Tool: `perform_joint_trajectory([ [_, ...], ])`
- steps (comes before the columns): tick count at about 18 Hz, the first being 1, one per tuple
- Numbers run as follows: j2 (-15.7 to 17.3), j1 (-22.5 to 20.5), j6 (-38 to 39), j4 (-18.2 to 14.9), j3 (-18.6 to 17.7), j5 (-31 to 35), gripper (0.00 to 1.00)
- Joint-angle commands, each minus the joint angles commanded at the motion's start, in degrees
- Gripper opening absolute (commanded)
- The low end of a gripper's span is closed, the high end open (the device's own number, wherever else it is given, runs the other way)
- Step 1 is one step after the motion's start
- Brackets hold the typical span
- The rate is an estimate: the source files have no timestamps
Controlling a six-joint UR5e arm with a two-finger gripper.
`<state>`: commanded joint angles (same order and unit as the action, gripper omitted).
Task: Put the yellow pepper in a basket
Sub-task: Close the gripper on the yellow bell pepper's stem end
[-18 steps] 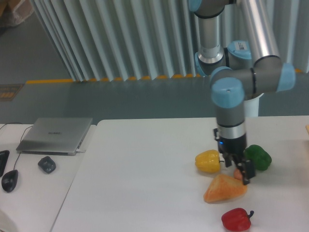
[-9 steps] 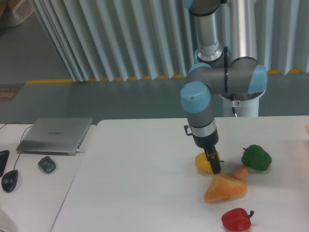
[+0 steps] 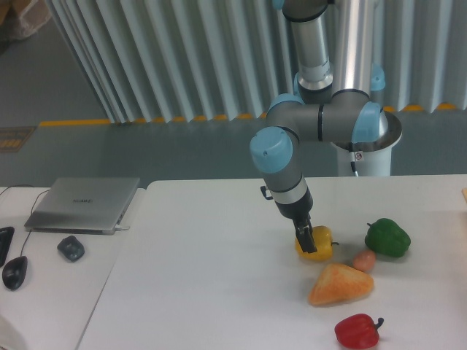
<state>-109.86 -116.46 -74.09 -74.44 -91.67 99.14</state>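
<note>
Stage: early, your end effector (image 3: 306, 240) at yellow pepper (image 3: 319, 243), grip state unclear | Pepper on worktop (image 3: 204, 277), unlifted | Left: grasp, carry | Basket: unseen; green pepper (image 3: 387, 237) at 3 o'clock

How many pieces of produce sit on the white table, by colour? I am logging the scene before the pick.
Yellow pepper: 1
Green pepper: 1
Red pepper: 1
Orange-tan wedge: 1
Small peach ball: 1
Total: 5
</note>
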Motion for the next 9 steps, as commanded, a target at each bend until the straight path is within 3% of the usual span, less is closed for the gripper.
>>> perform_joint_trajectory([
  [9, -1.84, 0.35, -0.7, 0.18, 0.0, 3.34, 1.0],
])
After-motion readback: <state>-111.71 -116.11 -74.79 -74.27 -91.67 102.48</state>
